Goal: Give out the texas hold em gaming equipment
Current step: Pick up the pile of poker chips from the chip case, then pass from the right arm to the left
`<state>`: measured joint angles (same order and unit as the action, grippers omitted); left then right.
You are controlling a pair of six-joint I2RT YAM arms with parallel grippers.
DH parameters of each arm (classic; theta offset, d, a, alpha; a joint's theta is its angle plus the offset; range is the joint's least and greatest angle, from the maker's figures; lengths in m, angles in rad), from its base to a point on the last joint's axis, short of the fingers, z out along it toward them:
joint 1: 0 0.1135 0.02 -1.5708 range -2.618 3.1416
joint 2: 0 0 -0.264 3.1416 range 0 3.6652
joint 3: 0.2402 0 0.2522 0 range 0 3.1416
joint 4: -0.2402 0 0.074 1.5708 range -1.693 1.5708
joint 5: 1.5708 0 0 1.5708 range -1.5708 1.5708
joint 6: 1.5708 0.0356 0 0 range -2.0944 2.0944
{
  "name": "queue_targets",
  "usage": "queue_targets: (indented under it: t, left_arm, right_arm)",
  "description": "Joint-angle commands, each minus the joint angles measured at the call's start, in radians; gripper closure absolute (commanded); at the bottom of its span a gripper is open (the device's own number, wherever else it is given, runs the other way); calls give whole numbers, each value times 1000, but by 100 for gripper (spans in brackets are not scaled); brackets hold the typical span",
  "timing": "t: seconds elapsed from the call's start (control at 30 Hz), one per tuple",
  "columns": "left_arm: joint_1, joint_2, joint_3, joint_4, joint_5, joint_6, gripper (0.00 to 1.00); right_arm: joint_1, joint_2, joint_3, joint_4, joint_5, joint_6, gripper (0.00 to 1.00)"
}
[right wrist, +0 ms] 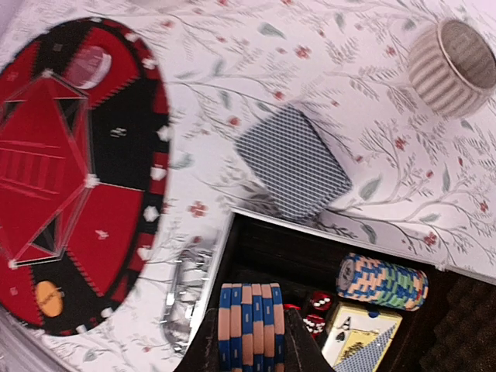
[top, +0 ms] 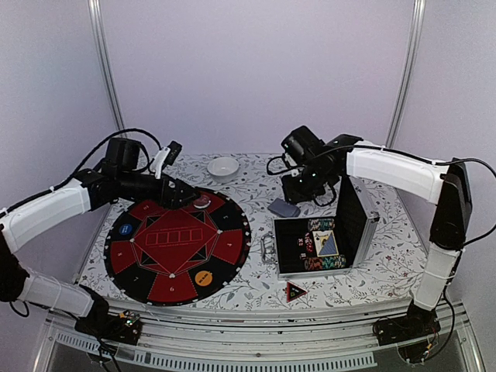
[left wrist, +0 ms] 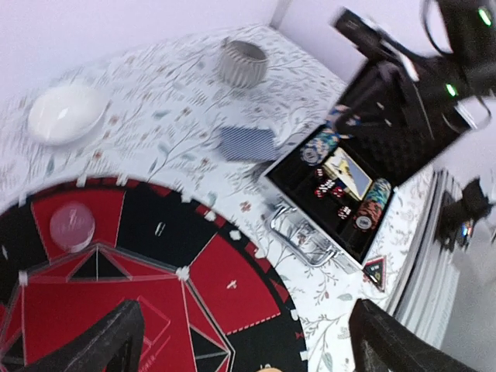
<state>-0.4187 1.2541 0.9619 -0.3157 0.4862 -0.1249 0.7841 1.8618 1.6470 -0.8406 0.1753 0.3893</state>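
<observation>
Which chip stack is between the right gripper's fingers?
The orange-and-blue striped stack, clamped in the right gripper close to the wrist camera. The green-blue-orange stack lies on its side in the case, untouched.

Mat (top: 232,249) at left – card deck (top: 284,208) just behind open case (top: 277,246)

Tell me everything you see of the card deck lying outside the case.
The deck of playing cards is a neat, face-down stack with a grey-blue fine-lattice back. It lies flat on the floral tablecloth, outside the open case's rim, between the round mat and the ribbed cup. Only the cloth touches it.
</observation>
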Motion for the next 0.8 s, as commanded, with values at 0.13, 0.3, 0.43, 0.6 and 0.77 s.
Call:
queue_targets:
  t: [0.13, 0.3, 0.43, 0.6, 0.77]
  left_arm:
    - [-361, -175, -83, 303, -185, 441, 2]
    - [-460, -99, -63, 334, -269, 650, 2]
    - [-492, -29, -33, 316, -258, 718, 2]
    - [-519, 43, 18, 316, -320, 747, 2]
    - [-527, 83, 31, 360, -443, 757, 9]
  right_arm:
    - [10, -117, 29, 208, -578, -104, 98]
    - [47, -97, 33, 263, -743, -99, 98]
    - [68, -100, 14, 304, -790, -98, 98]
    - [86, -84, -14, 347, -836, -87, 98]
    - [90, -93, -42, 394, -857, -75, 98]
